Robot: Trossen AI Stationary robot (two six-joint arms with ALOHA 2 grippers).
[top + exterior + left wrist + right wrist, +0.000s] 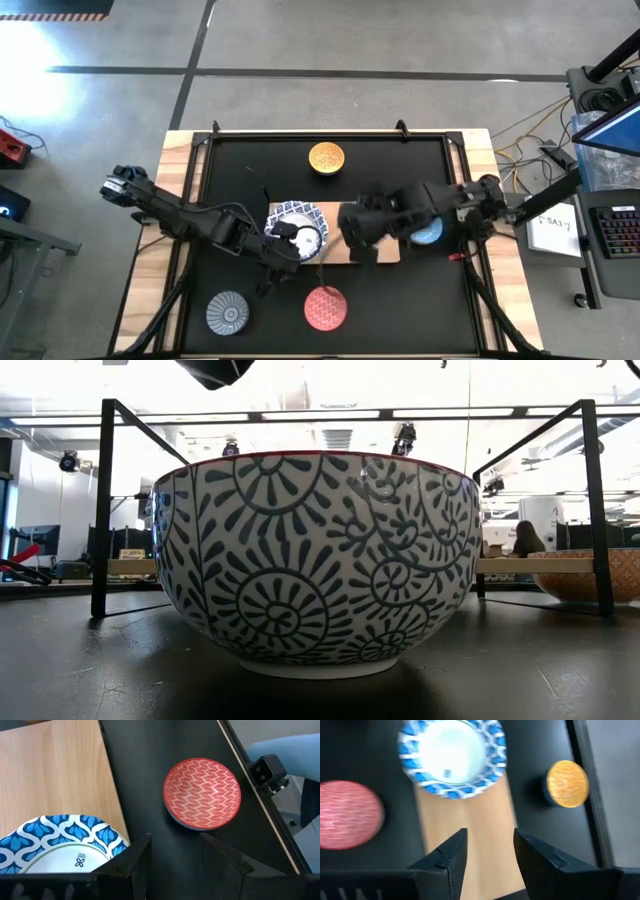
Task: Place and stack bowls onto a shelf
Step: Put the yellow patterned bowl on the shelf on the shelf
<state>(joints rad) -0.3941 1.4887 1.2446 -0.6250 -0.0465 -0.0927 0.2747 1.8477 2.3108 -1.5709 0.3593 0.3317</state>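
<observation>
The blue-and-white bowl (296, 226) sits on the shelf (385, 252); the red bowl (325, 307) waits on the surface (400, 300). Both look rigid, glazed, breakable: grip the rim. Left end effector (283, 250) and right end effector (352, 232) are apart, empty.

The high view looks straight down on the whole black table (400, 290) from well above. The low view sits at tabletop level, close against a patterned bowl (320, 560). Each wrist view looks forward and down past its own fingers — both share the shelf (50, 775) and the red bowl (347, 815).
</observation>
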